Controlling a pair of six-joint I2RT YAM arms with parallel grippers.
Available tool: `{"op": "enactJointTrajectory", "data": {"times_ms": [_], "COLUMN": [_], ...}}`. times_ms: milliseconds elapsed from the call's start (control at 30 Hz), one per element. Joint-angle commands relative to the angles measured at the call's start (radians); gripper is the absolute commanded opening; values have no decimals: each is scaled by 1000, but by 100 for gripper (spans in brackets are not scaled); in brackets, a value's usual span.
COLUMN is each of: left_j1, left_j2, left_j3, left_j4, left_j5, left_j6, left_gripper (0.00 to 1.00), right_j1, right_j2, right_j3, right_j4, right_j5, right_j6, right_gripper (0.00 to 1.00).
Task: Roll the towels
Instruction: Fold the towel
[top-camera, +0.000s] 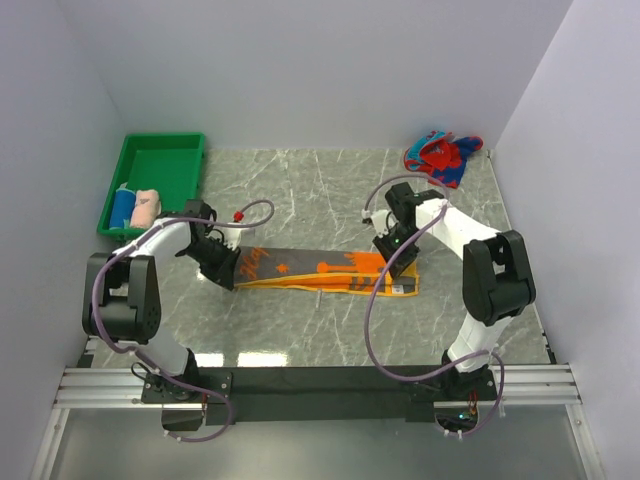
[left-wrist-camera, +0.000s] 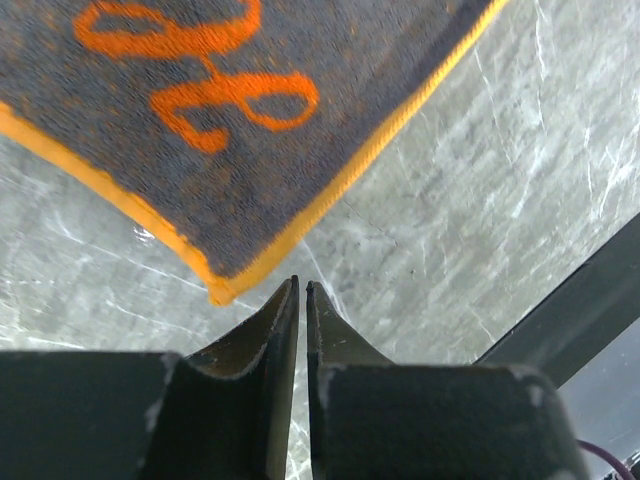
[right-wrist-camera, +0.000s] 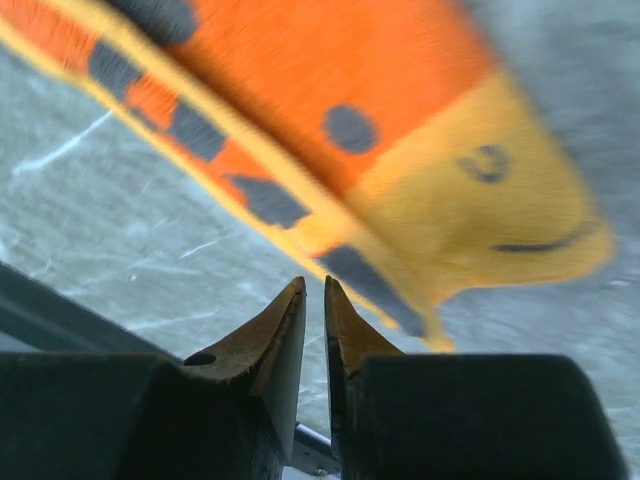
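Note:
The orange towel, dark grey with orange lettering and a yellow hem, lies stretched out flat in a long strip across the table. My left gripper hovers at the strip's left end. In the left wrist view the left gripper is shut with nothing in it, just short of the towel corner. My right gripper is over the right end. In the right wrist view the right gripper is shut and empty beside the towel's hem. A red-and-blue towel lies crumpled at the back right.
A green tray stands at the back left. It holds a rolled blue towel and a rolled pale pink towel. White walls close in on three sides. A black rail runs along the table's near edge.

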Motion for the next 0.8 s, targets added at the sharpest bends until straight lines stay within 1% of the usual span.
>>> {"op": "enactJointTrajectory", "data": {"times_ms": [0, 67, 167, 200, 233, 267, 333, 367, 567, 767], "left_j1": [-6, -6, -7, -7, -9, -13, -27, -44, -71, -113], "left_j2": [-44, -52, -78, -81, -81, -80, -69, -63, -11, 51], "left_j3": [-5, 1, 21, 30, 39, 61, 78, 87, 93, 106], "left_j4": [-21, -24, -24, -21, -15, -9, -1, 11, 69, 115], "left_j5": [0, 17, 55, 67, 79, 110, 119, 110, 64, 55], "left_j6": [36, 33, 21, 3, -6, -13, -36, -42, -48, -88], "left_gripper": [13, 14, 15, 17, 21, 28, 33, 36, 42, 40], "right_j1": [37, 51, 60, 59, 60, 59, 57, 59, 45, 22], "right_j2": [-30, -30, -54, -63, -80, -83, -91, -93, -88, -11], "right_j3": [-53, -83, -97, -94, -80, -70, -35, -25, 9, 93], "right_j4": [-39, -51, -48, -44, -31, -24, -8, -5, 45, 78], "right_j5": [-21, -42, -59, -62, -64, -67, -62, -56, 53, 67], "right_j6": [-28, -39, -37, -28, -14, -5, 16, 18, -2, 41], "right_gripper": [20, 19, 19, 22, 27, 30, 35, 36, 41, 39]}}
